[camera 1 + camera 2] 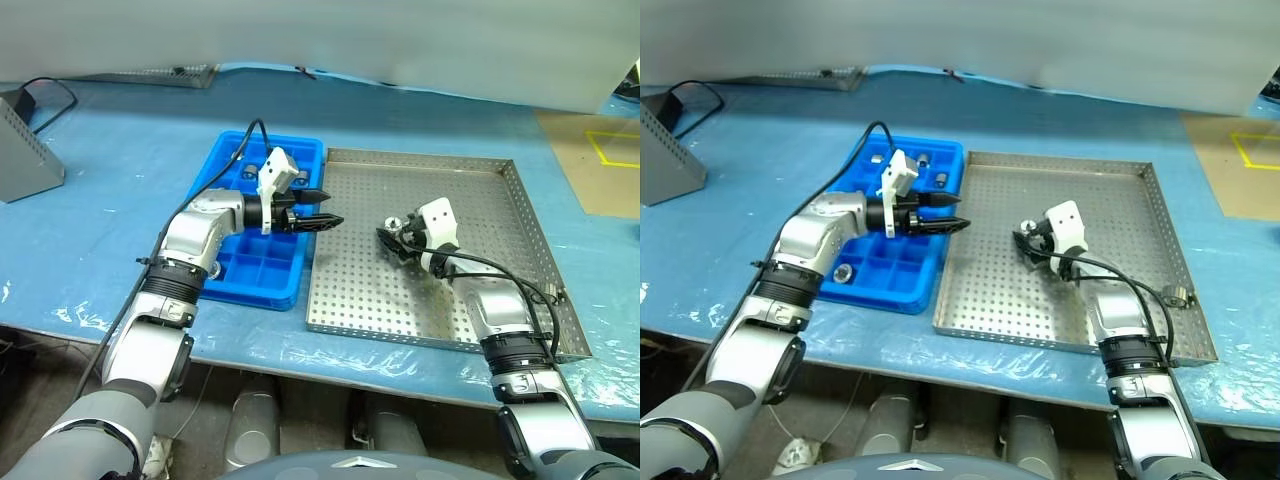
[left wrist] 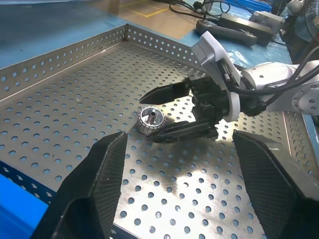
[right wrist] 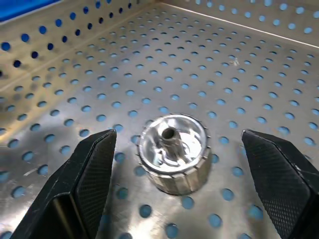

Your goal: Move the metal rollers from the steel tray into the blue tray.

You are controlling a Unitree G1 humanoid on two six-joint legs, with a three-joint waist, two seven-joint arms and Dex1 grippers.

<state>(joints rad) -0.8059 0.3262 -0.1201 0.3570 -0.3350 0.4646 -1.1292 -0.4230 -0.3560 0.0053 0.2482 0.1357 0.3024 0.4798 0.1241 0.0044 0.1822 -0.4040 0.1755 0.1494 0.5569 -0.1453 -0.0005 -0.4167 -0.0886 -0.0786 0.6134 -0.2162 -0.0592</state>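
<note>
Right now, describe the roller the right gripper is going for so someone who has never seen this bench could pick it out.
Find the big perforated steel tray to the right of the blue tray. On its floor, between the open fingers of the right gripper, lies one metal roller. Another roller lies on the steel near the right edge; the others already sit in the blue tray's compartments.

Head cameras look down on both trays; both wrist cameras, apparently low, closely share one roller (image 3: 173,152).
</note>
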